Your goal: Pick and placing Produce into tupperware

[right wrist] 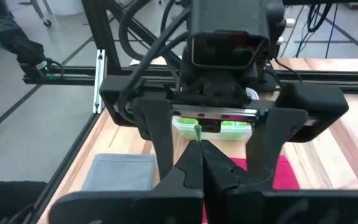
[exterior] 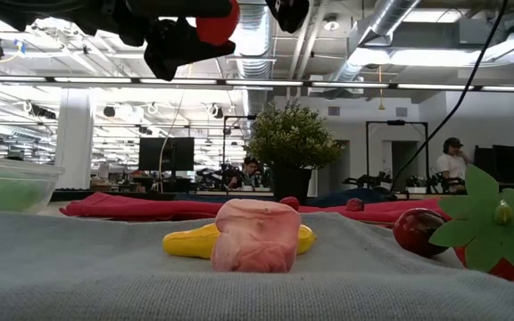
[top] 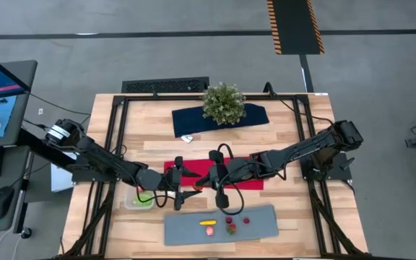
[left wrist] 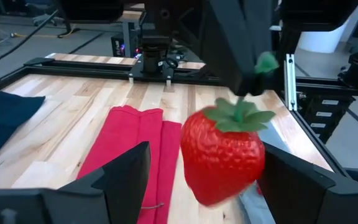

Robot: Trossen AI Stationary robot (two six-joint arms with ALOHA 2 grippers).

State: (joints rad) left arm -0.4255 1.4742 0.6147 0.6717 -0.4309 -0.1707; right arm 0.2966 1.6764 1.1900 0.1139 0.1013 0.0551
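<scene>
The desk (top: 295,155) under me is pale wood planks inside a black frame, standing on a grey floor. A red cloth (top: 193,173) lies near its middle, with a dark blue cloth (top: 255,115) and a bushy potted plant (top: 223,103) beyond it. On the near side of the red cloth is a grey mat (top: 258,224), and behind the desk opens a wide workshop with ceiling ducts (a person stands far back).

Above the red cloth's near edge my two grippers meet. My right gripper (right wrist: 201,163) is pressed together, pinching the green stem of a strawberry (left wrist: 224,154). The berry hangs between the spread fingers of my left gripper (left wrist: 201,180); I cannot tell whether they touch it. Its long axis runs roughly up and down, leafy cap on top, tip toward the desk.

The tupperware (top: 140,200) sits beside the red cloth's left end and holds something green. On the mat lie a yellow piece (exterior: 190,242), a pink piece (exterior: 255,234) and more red berries (exterior: 415,232).
</scene>
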